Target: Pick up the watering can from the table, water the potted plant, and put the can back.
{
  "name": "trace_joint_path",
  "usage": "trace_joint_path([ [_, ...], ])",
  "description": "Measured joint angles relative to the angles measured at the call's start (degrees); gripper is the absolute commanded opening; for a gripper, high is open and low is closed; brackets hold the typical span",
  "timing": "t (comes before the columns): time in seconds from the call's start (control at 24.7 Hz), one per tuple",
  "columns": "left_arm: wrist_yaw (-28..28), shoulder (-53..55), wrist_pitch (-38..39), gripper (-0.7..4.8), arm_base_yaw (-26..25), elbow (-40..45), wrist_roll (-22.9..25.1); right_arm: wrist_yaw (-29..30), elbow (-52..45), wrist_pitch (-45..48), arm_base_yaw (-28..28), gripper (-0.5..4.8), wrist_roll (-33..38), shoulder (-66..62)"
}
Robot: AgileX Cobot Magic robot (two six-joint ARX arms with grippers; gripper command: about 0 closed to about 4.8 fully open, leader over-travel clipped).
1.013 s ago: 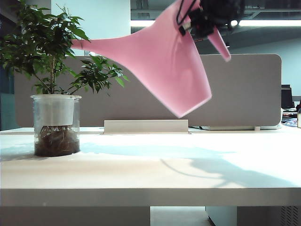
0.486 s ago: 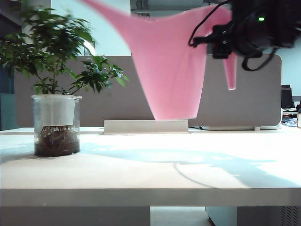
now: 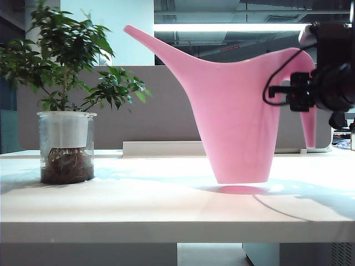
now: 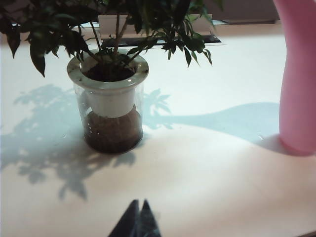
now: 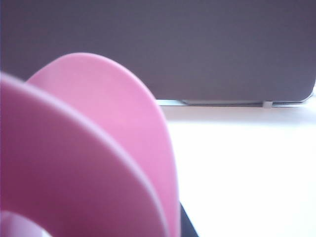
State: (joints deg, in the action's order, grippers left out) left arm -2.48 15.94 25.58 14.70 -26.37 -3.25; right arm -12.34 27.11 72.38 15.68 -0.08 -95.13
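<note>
Jaws of the right gripper (image 3: 302, 100) pinch the arched handle of the smooth pink watering can (image 3: 238, 116), upright just above the matte white worktop (image 3: 138, 205), spout toward the potted plant (image 3: 66, 111) in its clear glass cylinder. Left gripper (image 4: 136, 221) jaws, dark and pointed, press together near the plant.

Grey divider panel (image 3: 166, 105) behind the white tabletop (image 3: 138, 205), long ceiling strip light (image 3: 227, 26) overhead, pale wall (image 3: 119, 33), dark monitor (image 3: 338, 115) far right
</note>
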Motion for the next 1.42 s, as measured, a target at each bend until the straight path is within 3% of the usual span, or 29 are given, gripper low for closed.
trace_joint_path([
  [0.28,0.0,0.0,0.0,-0.05,0.0,0.1,0.0,3.4,1.0,7.5,-1.7,-0.06,1.9,-8.5],
  [0.53,0.0,0.0,0.0,-0.05,0.0,0.1,0.0,7.0,1.6,8.3,-1.9,-0.06,2.4,-10.4],
  [0.57,0.0,-0.1,0.0,-0.05,0.0,0.1,0.0,7.1,1.7,8.3,-1.9,0.0,2.5,-10.5],
  [0.65,0.0,-0.7,0.0,-0.05,0.0,0.1,0.0,7.4,1.7,8.3,-1.9,0.61,2.5,-10.5],
  [0.77,0.0,-1.4,0.0,-0.05,0.0,0.1,0.0,7.6,1.6,8.3,-1.9,0.69,2.5,-10.5],
  [0.93,0.0,-2.2,0.0,-0.05,-0.2,0.1,0.0,8.3,1.4,8.5,-1.9,1.24,2.4,-10.5],
  [1.42,0.0,-2.8,0.0,-0.05,-0.8,0.1,0.0,9.6,1.0,7.3,-1.6,1.27,-3.3,-7.6],
])
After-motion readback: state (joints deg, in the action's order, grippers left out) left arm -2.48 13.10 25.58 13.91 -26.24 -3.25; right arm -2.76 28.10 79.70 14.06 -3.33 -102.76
